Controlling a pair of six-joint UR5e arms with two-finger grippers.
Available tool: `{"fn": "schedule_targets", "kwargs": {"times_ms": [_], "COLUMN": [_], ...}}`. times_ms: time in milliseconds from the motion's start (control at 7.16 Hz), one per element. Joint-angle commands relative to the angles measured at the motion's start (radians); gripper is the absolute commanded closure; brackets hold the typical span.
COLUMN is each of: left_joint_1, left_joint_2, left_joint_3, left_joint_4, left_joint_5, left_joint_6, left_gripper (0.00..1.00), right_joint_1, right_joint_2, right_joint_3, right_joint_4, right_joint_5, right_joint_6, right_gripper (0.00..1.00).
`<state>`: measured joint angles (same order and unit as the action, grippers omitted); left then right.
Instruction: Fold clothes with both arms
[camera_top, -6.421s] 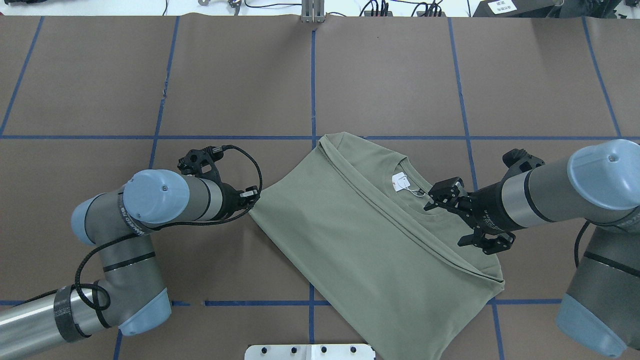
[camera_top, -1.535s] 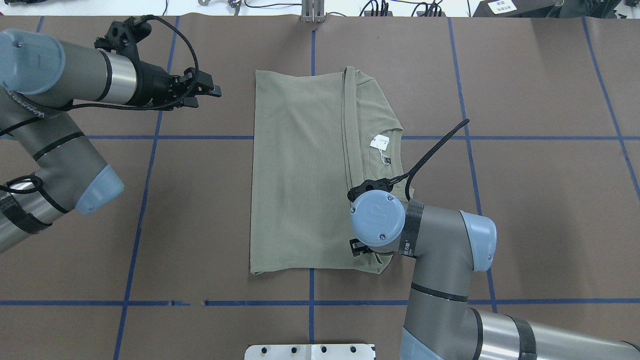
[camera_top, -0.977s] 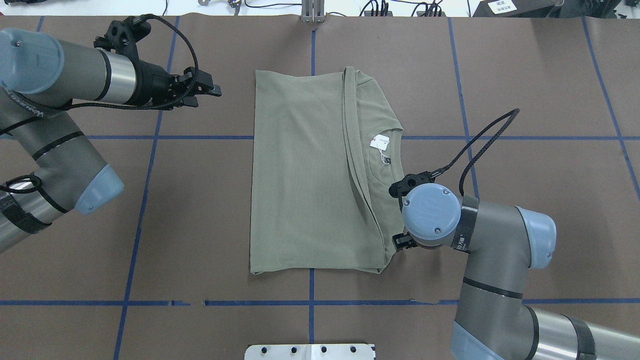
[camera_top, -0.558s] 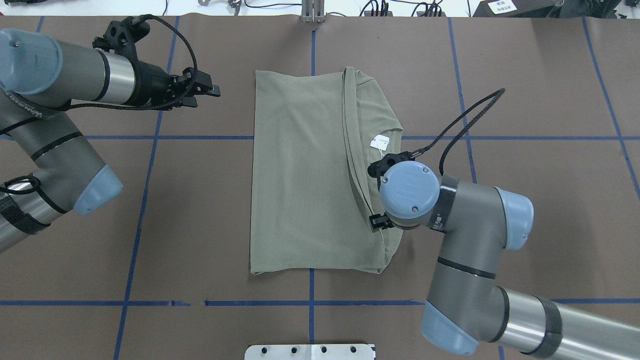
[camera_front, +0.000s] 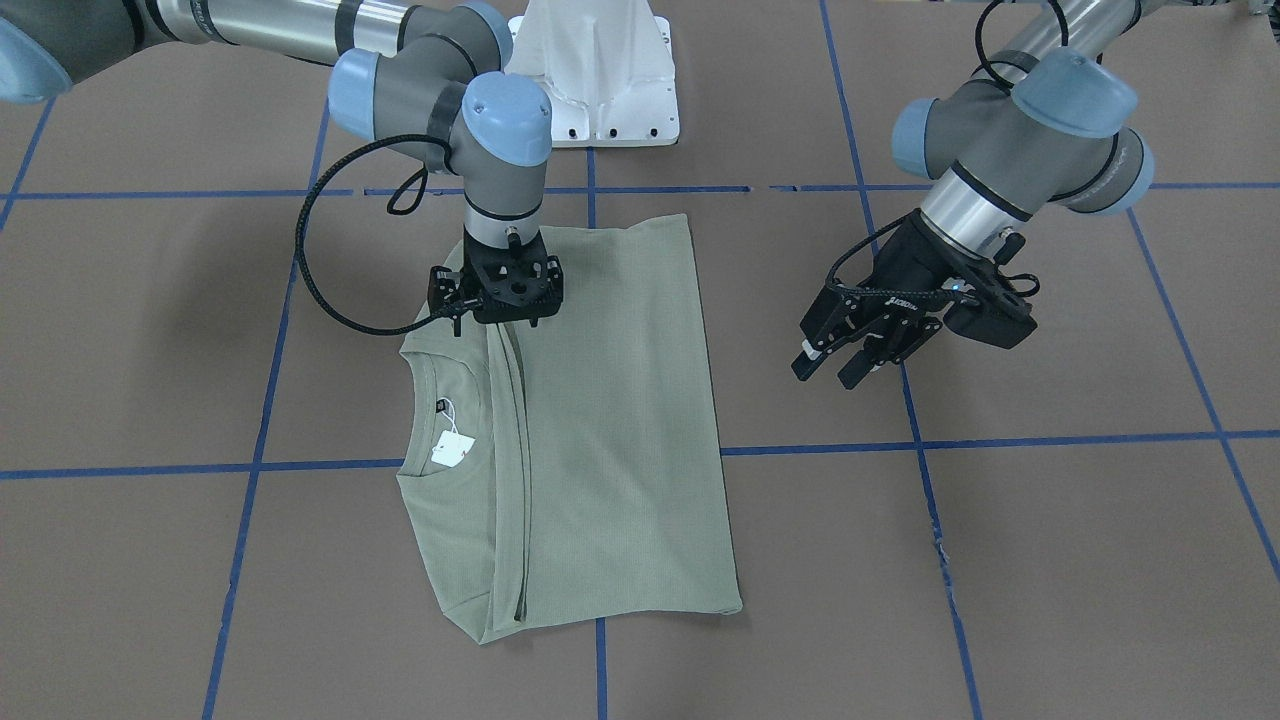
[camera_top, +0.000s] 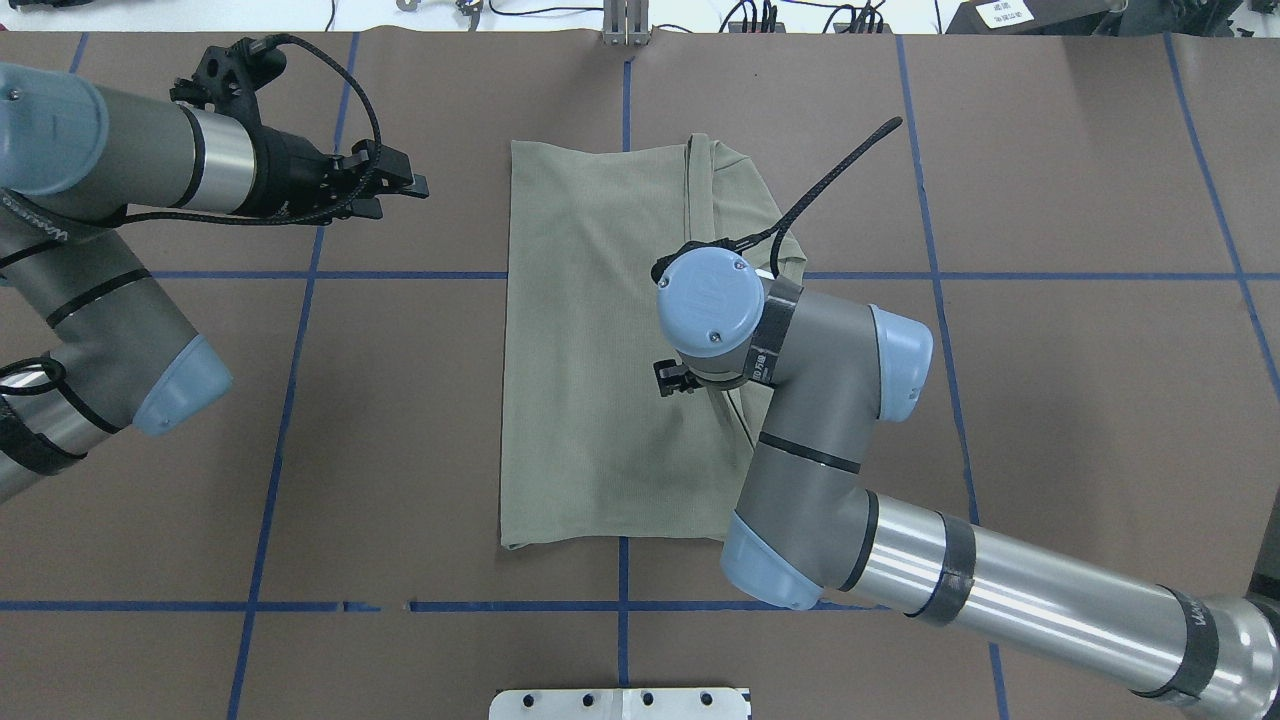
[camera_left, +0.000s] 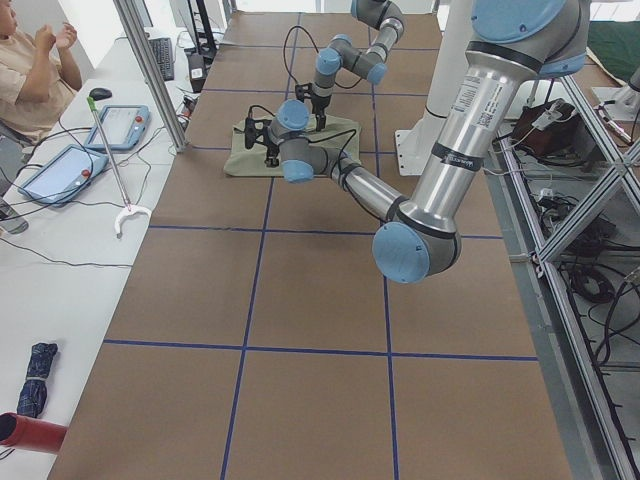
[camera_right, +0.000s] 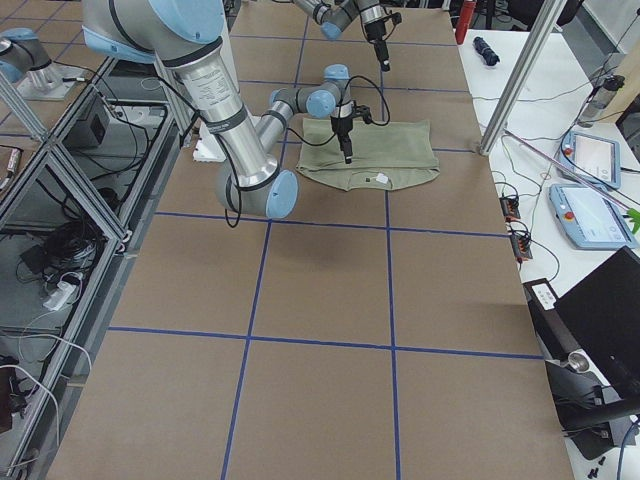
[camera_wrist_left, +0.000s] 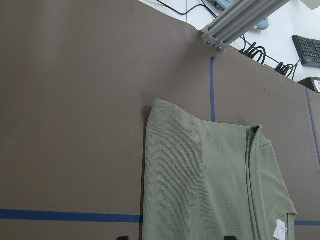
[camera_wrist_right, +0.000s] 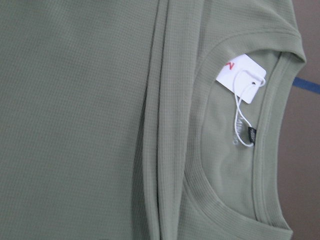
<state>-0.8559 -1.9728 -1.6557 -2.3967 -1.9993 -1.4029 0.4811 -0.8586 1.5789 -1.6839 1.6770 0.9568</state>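
Note:
The clothes are one sage-green shirt (camera_top: 590, 350), folded into a tall rectangle and lying flat on the brown table. Its ribbed neck and white hang tag (camera_front: 452, 448) face up on the half toward my right arm. My right gripper (camera_front: 510, 315) points straight down just over the long fold edge near the collar. It looks open and holds nothing. From overhead its own wrist hides it. The right wrist view is filled by the collar and tag (camera_wrist_right: 240, 75). My left gripper (camera_top: 405, 185) hovers open off the shirt's far left corner, well apart from the cloth (camera_wrist_left: 200, 175).
Blue tape lines (camera_top: 300, 275) grid the brown table cover. The white pedestal base (camera_front: 600, 70) stands at the robot's edge. An aluminium post (camera_wrist_left: 240, 20) rises at the far edge. A person (camera_left: 30, 70) sits at a side table with tablets.
My right arm swung out past the shirt's right edge, then back over the shirt toward its middle and collar. The left arm drew up and away. The shirt has not moved in the last second.

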Motion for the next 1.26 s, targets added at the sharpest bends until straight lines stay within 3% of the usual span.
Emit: {"fn": "schedule_targets", "kwargs": {"times_ms": [0, 1117], "left_joint_1": [0.0, 0.0], "left_joint_2": [0.003, 0.006], "left_joint_3": [-0.001, -0.001], "left_joint_4": [0.001, -0.001], "left_joint_5": [-0.001, -0.001], "left_joint_6": [0.001, 0.001], "left_gripper": [0.3, 0.3], "right_joint_1": [0.031, 0.017], "right_joint_2": [0.004, -0.014], "right_joint_3": [-0.043, -0.059], "right_joint_4": [0.027, 0.021], "right_joint_5": [0.006, 0.01], "right_joint_6": [-0.016, -0.029], "right_gripper": [0.0, 0.0]}}
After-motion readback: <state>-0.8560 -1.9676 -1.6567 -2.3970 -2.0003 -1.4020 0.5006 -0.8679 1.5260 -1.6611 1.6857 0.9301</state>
